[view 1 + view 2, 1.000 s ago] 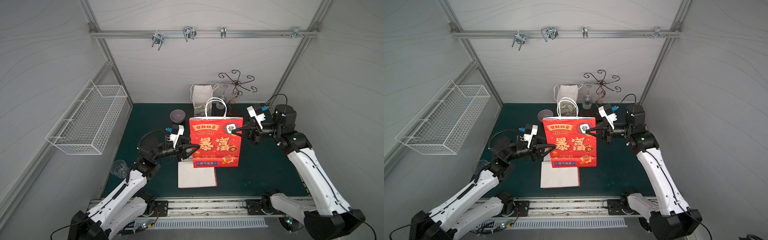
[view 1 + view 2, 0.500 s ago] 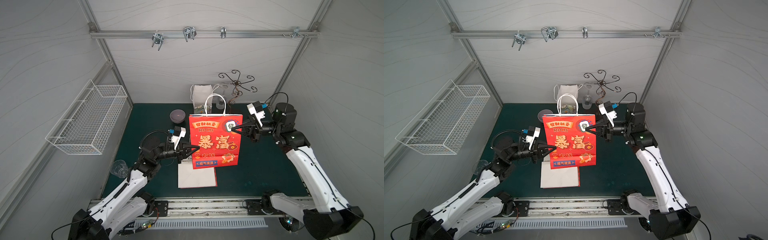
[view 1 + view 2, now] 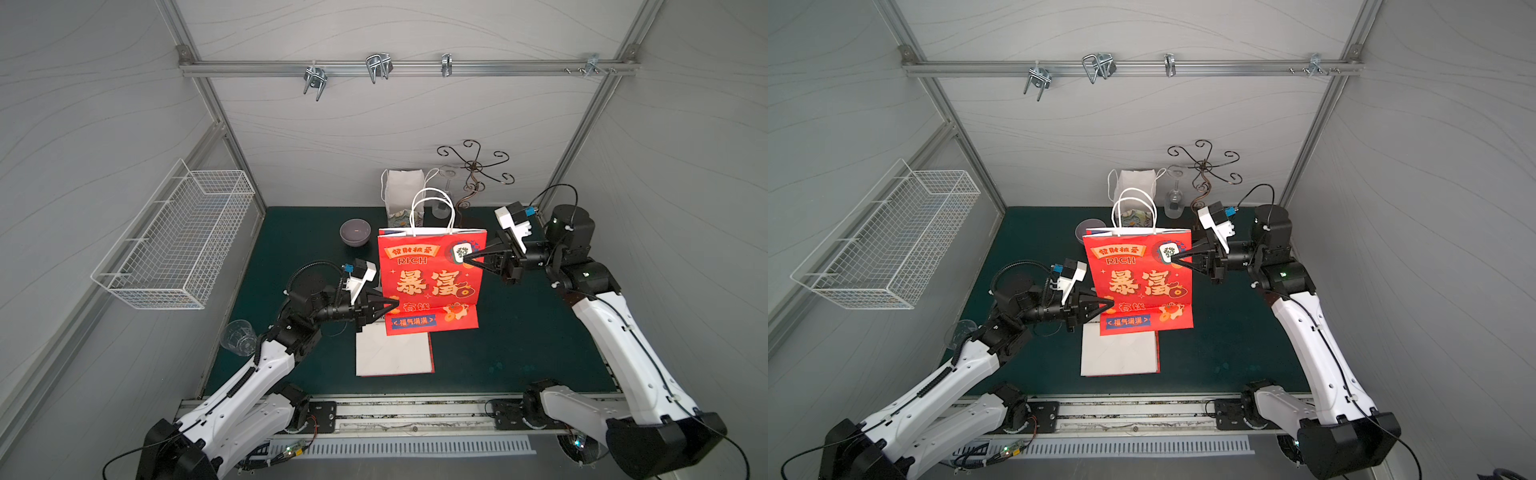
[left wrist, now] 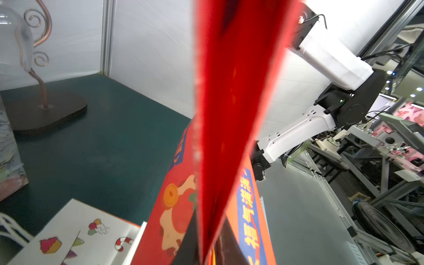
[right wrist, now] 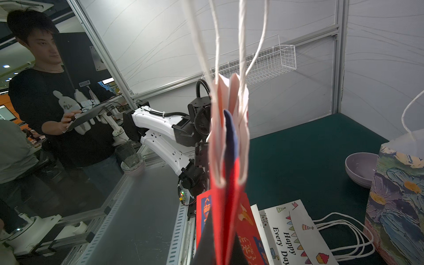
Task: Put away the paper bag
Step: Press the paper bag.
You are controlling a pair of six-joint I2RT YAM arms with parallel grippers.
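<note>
The red paper bag [image 3: 430, 278] with gold characters hangs flattened and upright above the green mat in both top views, its white handles [image 3: 430, 208] pointing up. My left gripper [image 3: 395, 305] is shut on the bag's lower left edge. My right gripper [image 3: 467, 262] is shut on its upper right edge. In the left wrist view the folded red paper bag [image 4: 229, 91] runs straight out from between the closed left gripper [image 4: 204, 257]. In the right wrist view the right gripper [image 5: 226, 254] pinches the bag [image 5: 227, 206] edge-on.
A flat white bag [image 3: 392, 353] lies on the mat under the red one. At the back stand a floral bag [image 3: 403, 195], a purple bowl [image 3: 355, 232] and a curled metal stand [image 3: 473, 170]. A wire basket [image 3: 178, 245] hangs on the left wall, hooks [image 3: 376, 66] on the rail above, and a glass [image 3: 239, 338] sits left of the mat.
My left gripper has closed from open onto the red bag's lower left edge. The right gripper has kept its grip and the bag has barely moved.
</note>
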